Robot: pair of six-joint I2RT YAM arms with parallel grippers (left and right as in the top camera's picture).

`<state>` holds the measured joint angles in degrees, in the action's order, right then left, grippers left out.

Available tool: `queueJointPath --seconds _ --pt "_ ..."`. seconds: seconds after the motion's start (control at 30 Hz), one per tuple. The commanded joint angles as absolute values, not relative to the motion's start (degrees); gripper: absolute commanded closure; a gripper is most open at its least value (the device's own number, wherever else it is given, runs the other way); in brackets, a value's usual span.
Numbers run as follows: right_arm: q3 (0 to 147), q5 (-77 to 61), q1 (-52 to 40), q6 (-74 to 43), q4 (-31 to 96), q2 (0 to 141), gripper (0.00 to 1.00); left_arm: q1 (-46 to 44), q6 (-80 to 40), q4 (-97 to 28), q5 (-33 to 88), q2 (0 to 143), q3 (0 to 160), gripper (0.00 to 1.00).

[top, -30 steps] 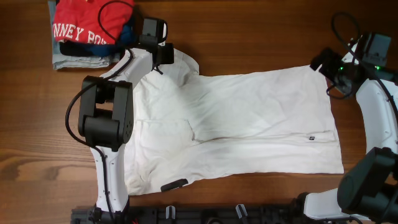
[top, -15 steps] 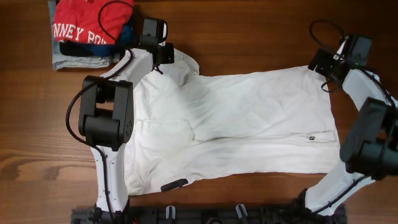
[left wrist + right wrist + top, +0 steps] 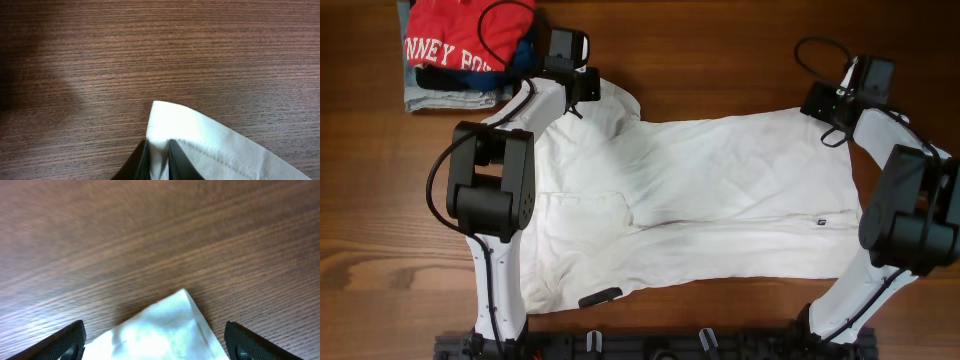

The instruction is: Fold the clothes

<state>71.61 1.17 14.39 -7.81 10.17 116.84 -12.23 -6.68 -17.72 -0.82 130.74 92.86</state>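
Note:
The clothes, one white T-shirt [image 3: 720, 200], lie spread flat across the wooden table. My left gripper [image 3: 582, 92] sits at the shirt's far left corner. In the left wrist view it [image 3: 159, 160] is shut on a hemmed fold of the white fabric [image 3: 210, 145]. My right gripper [image 3: 825, 105] hovers at the shirt's far right corner. In the right wrist view it [image 3: 157, 342] stands open, its fingers [image 3: 70, 340] wide apart on either side of the pointed shirt corner [image 3: 170, 325] and not touching it.
A red garment with white lettering [image 3: 460, 35] lies on folded blue garments [image 3: 440, 98] at the far left of the table. A small dark tag [image 3: 822, 222] and a dark patch [image 3: 600, 298] mark the shirt. Bare wood [image 3: 720, 50] lies beyond the shirt.
My right arm has come down toward the shirt's far right corner. The left arm has stayed in place at its corner.

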Motion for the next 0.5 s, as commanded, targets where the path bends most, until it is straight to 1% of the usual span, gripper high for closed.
queueJointPath --seconds 0.0,0.07,0.13,0.2,0.23,0.4,0.43,0.47 --pt "71.6 4.5 14.4 -7.6 9.9 118.8 0.1 -12.2 -6.4 -17.5 -1.1 132.1 93.6 0.86" --pt "71.6 4.5 14.4 -7.6 9.3 118.8 0.11 -12.2 -6.4 -17.3 -1.1 132.1 93.6 0.91" --pt "71.6 4.4 14.4 -7.7 8.5 118.8 0.13 -12.2 -6.4 -17.3 -1.1 132.1 93.6 0.93" --pt "71.6 3.8 14.4 -7.7 8.2 119.0 0.2 -12.2 -6.4 -17.3 -1.1 132.1 93.6 0.93" --pt "71.6 3.8 14.4 -7.7 8.1 119.2 0.27 -12.2 -6.4 -17.1 -1.1 132.1 93.6 0.93" --pt "71.6 3.9 14.4 -7.7 8.7 120.6 0.3 -12.2 -6.4 -16.6 -1.1 132.1 93.6 0.94" --pt "71.6 3.8 14.4 -7.7 9.1 120.6 0.41 -12.2 -6.4 -16.6 -1.1 132.1 93.6 0.96" --pt "71.6 3.9 14.4 -8.0 9.3 120.6 0.56 -12.2 -6.4 -16.6 -1.1 132.1 93.6 0.96"
